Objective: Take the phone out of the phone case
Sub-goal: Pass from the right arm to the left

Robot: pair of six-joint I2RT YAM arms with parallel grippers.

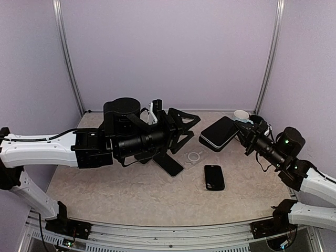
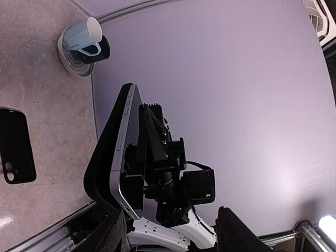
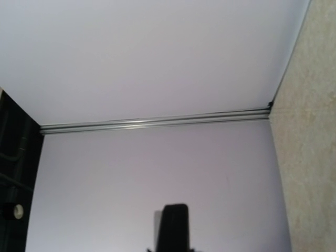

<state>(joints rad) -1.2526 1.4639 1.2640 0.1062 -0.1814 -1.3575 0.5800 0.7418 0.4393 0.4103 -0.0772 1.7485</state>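
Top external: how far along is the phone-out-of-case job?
Done: the right fingers clamp the phone by one end, holding it up off the table. In hand: the left fingers, part open, sit at the phone's other end; contact is unclear. Left: the black case still backs the silver-edged phone, so separating them is not yet done.

From above, the left arm hid the 11 o'clock end of a dark slab lying mid-table. In the left wrist view, the left gripper had its fingers cut by the 6 o'clock edge, a black slab ran off at 9 o'clock, and the phone hid one finger of the right gripper clamping it. The right wrist view caught a single blurred finger at 6 o'clock and an unnameable black shape cropped at 9 o'clock.
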